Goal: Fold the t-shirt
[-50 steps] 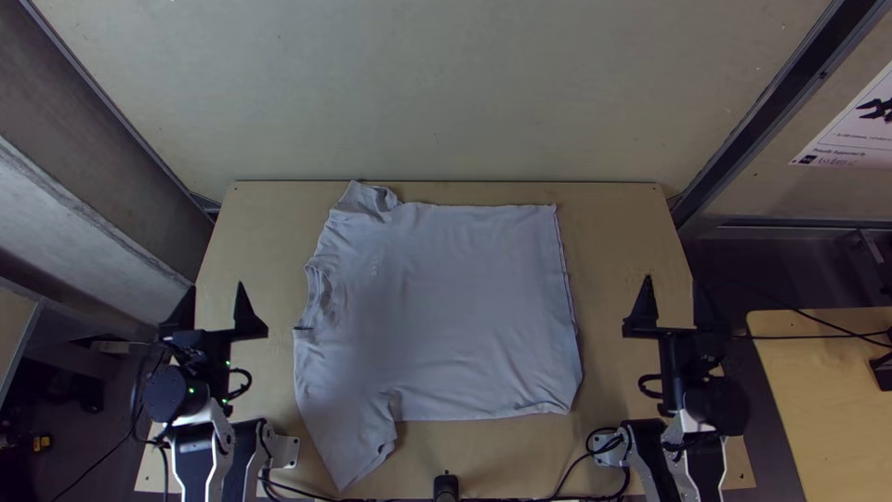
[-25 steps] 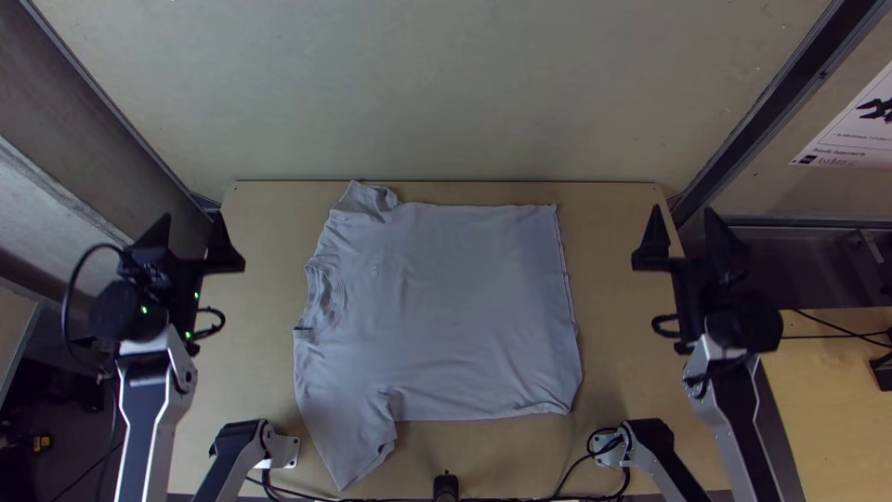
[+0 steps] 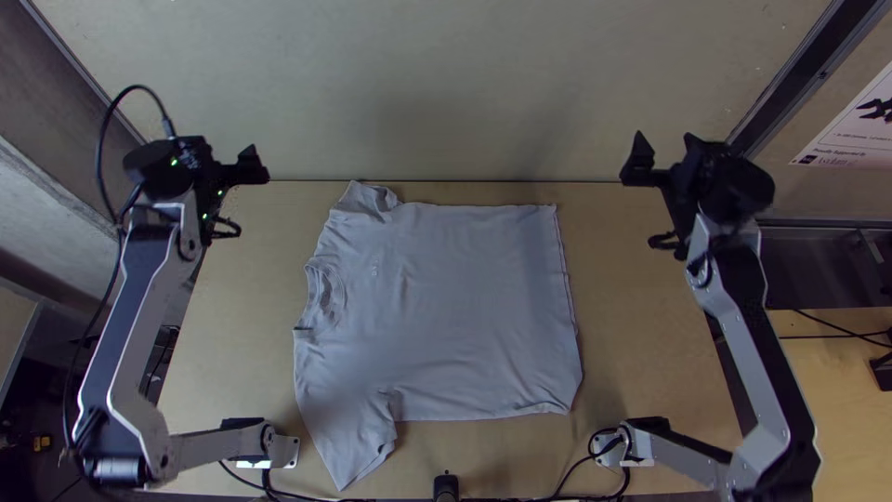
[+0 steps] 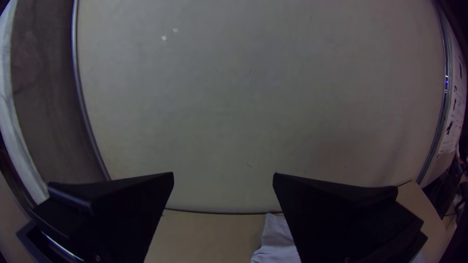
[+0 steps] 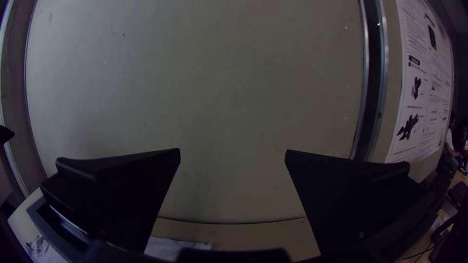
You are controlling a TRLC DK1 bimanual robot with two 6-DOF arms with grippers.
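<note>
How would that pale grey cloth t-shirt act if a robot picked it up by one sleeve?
The pale grey cloth t-shirt would probably flop and droop, since its collar lies in soft wrinkles. It looks light for its size, being thin cloth lying nearly flat. It shouldn't roll, since it's spread out, not balled up.

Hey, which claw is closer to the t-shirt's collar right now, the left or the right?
Left. In the top view, the left claw is up and to the left of the collar; the right claw is much farther off, up and to the right, past the hem.
</note>
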